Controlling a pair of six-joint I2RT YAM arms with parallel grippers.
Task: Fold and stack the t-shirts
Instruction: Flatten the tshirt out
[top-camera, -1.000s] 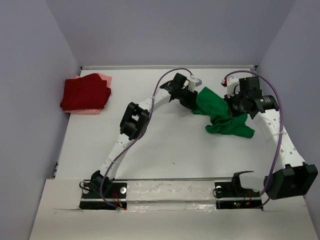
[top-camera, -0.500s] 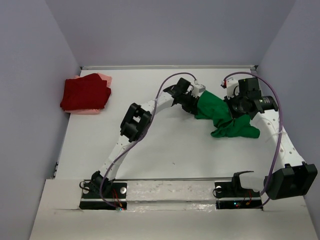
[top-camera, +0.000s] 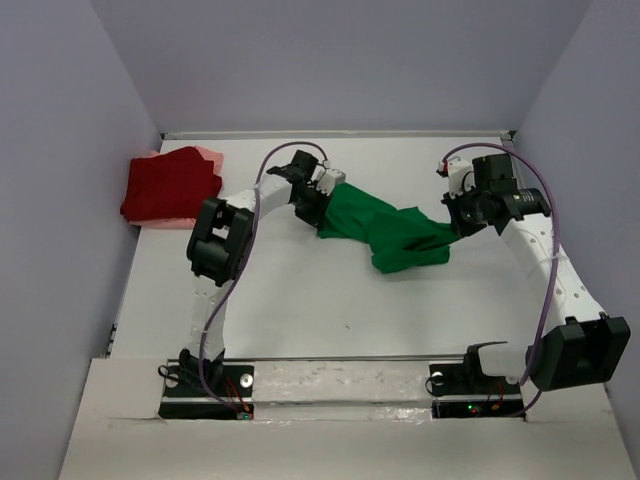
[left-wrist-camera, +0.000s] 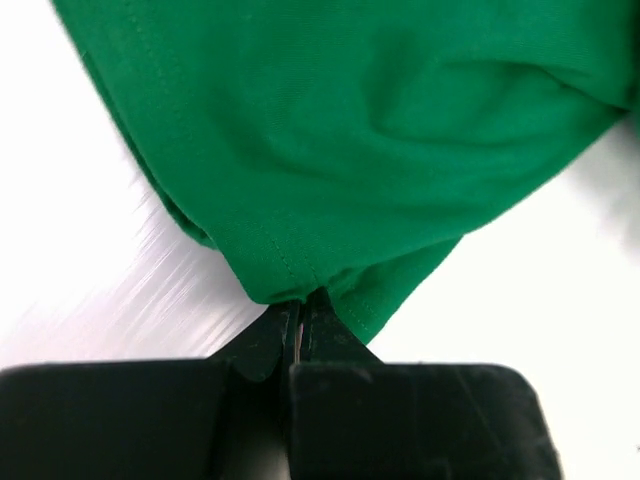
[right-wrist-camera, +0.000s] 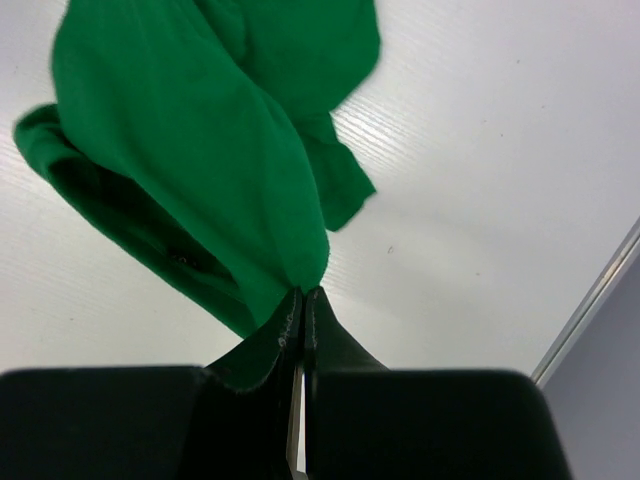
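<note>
A bright green t-shirt (top-camera: 385, 230) lies spread between my two grippers, mostly on the middle of the table. My left gripper (top-camera: 322, 203) is shut on its left hemmed edge (left-wrist-camera: 300, 270). At the cloth's right end, my right gripper (top-camera: 458, 222) is shut on a bunched corner (right-wrist-camera: 290, 250). A folded dark red t-shirt (top-camera: 172, 185) lies at the far left on top of a pale pink t-shirt (top-camera: 208, 157), of which only the edges show.
Grey walls close in the white table (top-camera: 300, 290) on the left, back and right. Both arm bases sit on the taped strip (top-camera: 340, 385) at the near edge.
My left gripper has closed on the green t-shirt and pulled it left, spreading the bunched cloth out. The right gripper has stayed in place and kept its hold.
</note>
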